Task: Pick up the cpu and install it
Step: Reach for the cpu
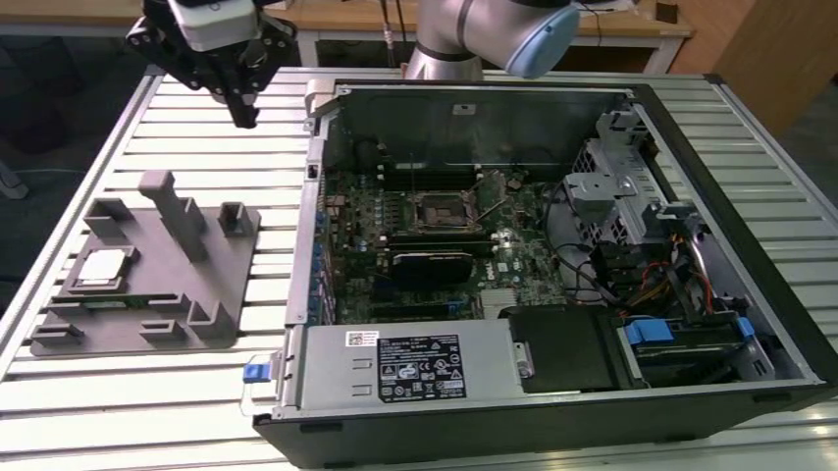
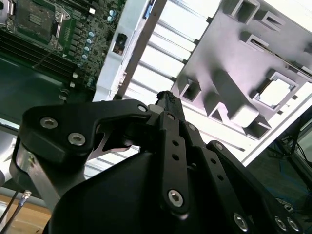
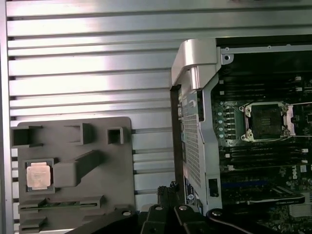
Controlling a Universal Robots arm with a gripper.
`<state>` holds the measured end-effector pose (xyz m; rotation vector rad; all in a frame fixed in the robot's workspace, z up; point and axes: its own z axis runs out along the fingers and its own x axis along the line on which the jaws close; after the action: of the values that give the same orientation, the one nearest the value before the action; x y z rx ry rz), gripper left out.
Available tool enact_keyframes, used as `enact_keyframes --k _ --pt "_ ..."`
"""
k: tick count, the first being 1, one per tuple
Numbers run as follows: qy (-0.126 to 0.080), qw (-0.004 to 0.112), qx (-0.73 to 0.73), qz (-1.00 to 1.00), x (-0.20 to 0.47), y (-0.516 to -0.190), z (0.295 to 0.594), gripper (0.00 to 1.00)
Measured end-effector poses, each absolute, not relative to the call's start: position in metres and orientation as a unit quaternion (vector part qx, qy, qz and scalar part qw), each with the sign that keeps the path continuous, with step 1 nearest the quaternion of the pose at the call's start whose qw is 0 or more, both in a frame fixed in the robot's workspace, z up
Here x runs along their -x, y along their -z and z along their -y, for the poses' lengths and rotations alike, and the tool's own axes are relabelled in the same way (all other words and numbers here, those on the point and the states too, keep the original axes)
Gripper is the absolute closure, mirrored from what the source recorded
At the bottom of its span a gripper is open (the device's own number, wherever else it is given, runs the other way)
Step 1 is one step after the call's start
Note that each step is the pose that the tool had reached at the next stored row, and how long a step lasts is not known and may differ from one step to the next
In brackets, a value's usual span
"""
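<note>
Cpu (image 1: pixel 102 267) not yet picked; a skewed grasp is the main risk.

The cpu is seen lying flat in its recess in the grey tray (image 1: pixel 131 309), well apart from the open socket (image 1: pixel 437 207) inside the case (image 1: pixel 733 196). A descent with fingers unopened would likely strike the chip's top. The tray's upright posts (image 1: pixel 175 211) beside the recess could be clipped. A thin, flat chip gripped off-centre could tilt or be dropped, and a tilted seating could damage the socket. The gripper (image 1: pixel 243 116) is held above the tabletop (image 1: pixel 196 147), near the case's corner. Its fingers appear clenched together, with nothing grasped or touched.
</note>
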<state>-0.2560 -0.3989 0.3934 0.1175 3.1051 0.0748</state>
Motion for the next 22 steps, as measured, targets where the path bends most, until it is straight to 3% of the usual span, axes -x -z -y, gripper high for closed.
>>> enact_keyframes --k 22 --pt "-0.024 0.017 -0.038 -0.999 0.285 -0.393 0.399 0.89"
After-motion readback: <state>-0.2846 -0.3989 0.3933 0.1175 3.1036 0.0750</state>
